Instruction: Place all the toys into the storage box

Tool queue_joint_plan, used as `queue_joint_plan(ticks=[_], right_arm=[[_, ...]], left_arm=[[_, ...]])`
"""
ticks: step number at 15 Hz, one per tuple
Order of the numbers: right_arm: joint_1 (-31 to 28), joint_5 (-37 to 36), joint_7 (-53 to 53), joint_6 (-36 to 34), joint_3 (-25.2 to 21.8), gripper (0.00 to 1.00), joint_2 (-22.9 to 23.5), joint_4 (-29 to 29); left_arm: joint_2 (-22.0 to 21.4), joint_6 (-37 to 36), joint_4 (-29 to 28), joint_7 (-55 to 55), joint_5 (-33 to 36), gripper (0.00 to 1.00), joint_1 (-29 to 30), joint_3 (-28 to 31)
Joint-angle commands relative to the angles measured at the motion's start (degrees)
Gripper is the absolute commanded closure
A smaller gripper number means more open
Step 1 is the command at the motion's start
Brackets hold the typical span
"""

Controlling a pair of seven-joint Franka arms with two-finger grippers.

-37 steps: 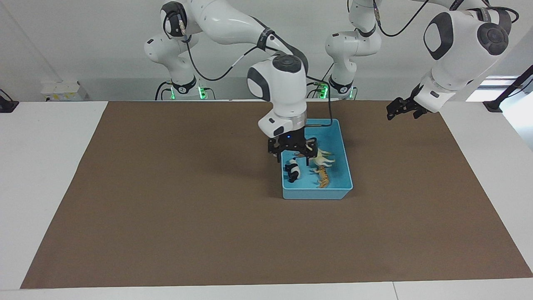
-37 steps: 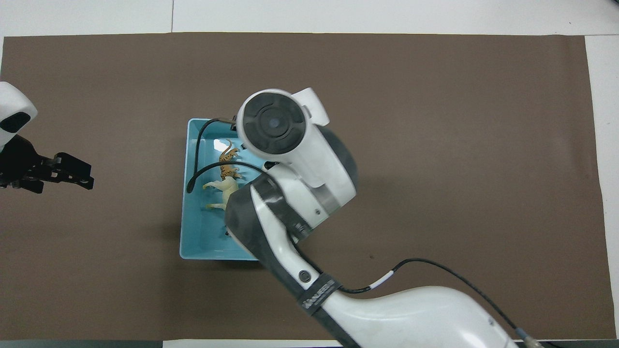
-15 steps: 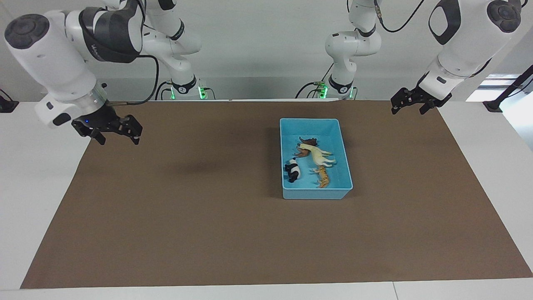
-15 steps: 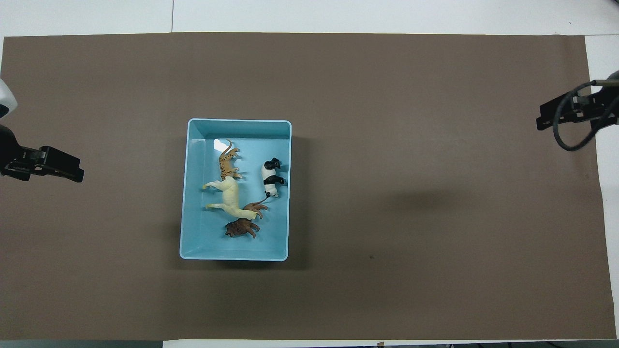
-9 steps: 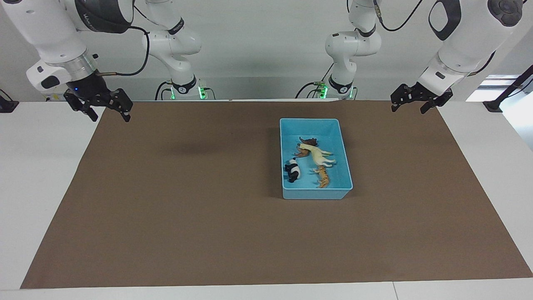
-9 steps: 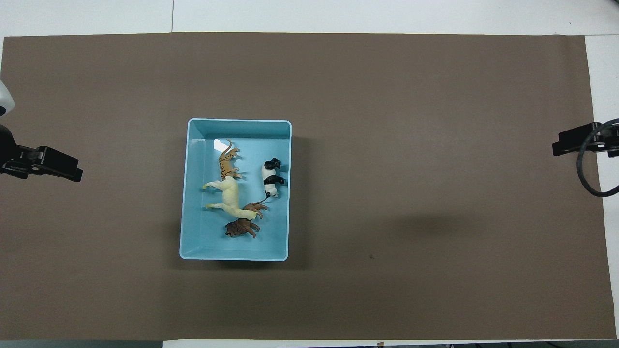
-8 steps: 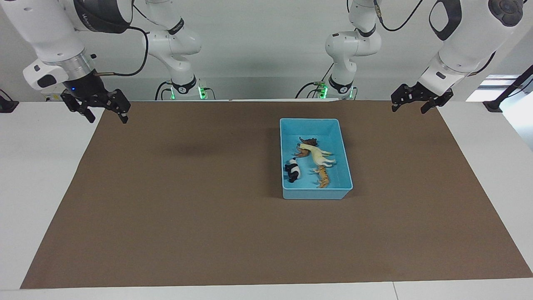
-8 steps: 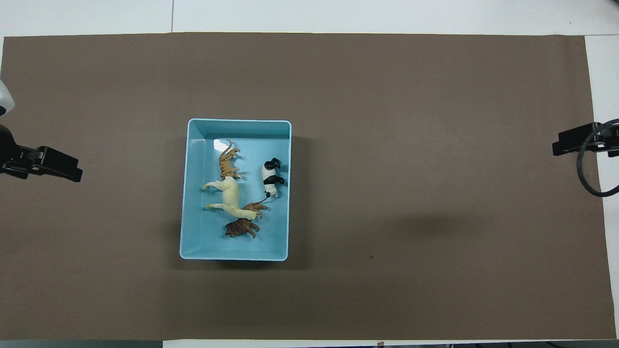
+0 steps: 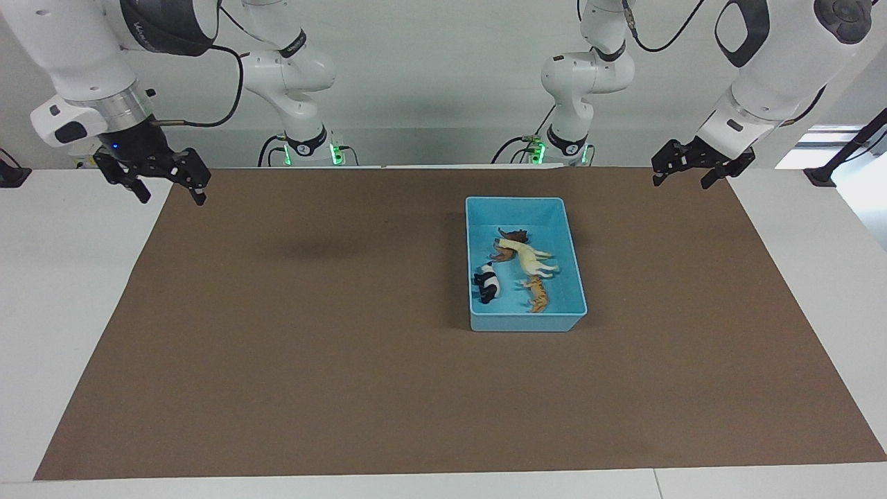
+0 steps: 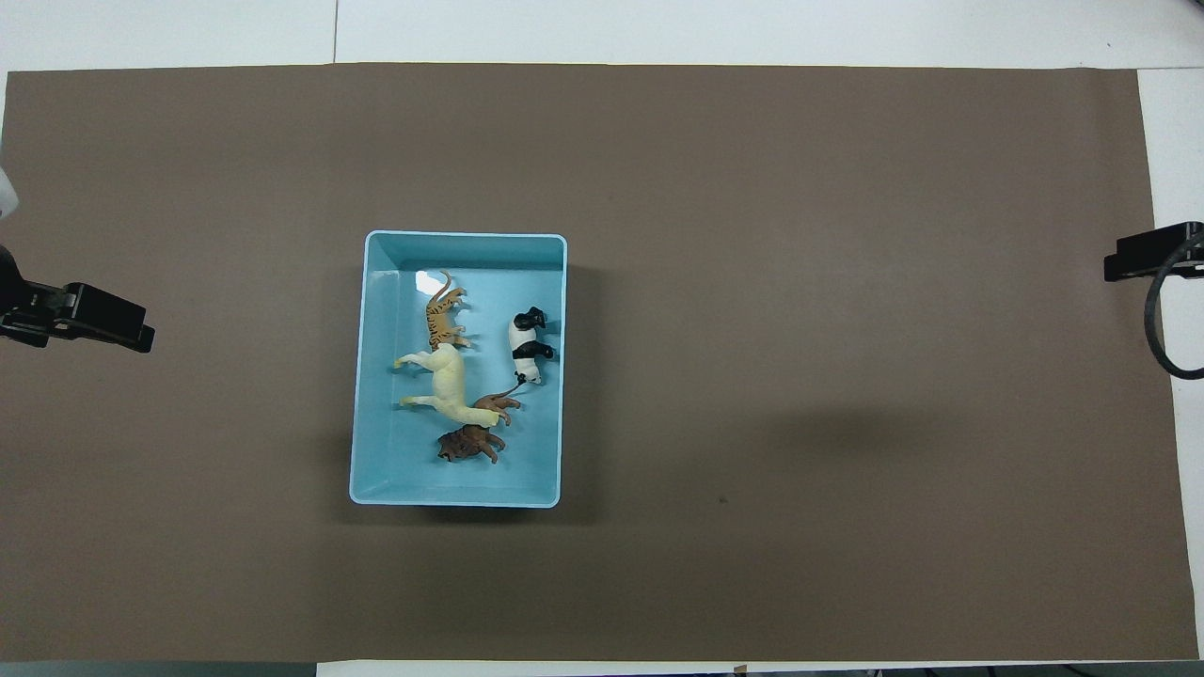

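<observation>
Now, from the facing view, you can see that the right pincer (image 9: 166, 186) has pulled away from the storage box (image 9: 515, 204) — a couple of seconds ago it hung low over the toys, and it now sits up over the brown mat's (image 9: 312, 360) corner at the right arm's end of the table (image 9: 62, 291), fingers spread wide and holding nothing. The left pincer (image 9: 683, 171) waits over the mat's edge at the left arm's end, much as it did before, and its fingers also stand apart and empty. Inside the box lie all four toys: the lion (image 9: 510, 238) nearest the robots, the horse (image 9: 531, 259) lying across it, the panda (image 9: 488, 284) by the wall toward the right arm's end, and the tiger (image 9: 537, 296) farthest from the robots.

From the overhead view, the arm that covered half the box has gone, so you get a clear look at it — tiger (image 10: 442, 312), horse (image 10: 446, 380), panda (image 10: 530, 345) and lion (image 10: 470, 442) all rest within the storage box's (image 10: 461, 238) walls, none hanging over the rim. Only the pincers' tips show here, the left one (image 10: 89, 317) and the right one (image 10: 1148, 252) at the mat's two ends, well apart from the box.

No toy shows on the mat in either view, so you can take the task as done; nothing seems left to pick up.
</observation>
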Motion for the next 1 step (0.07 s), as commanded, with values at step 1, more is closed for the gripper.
queue_joint_plan(ticks=[1], right_arm=[[-1.79,-0.01,-0.50,-0.97,1.32,0.00,-0.60,-0.32]], left_arm=[[-0.48,-0.21,0.16,0.59,0.86,0.00,0.39,-0.06]])
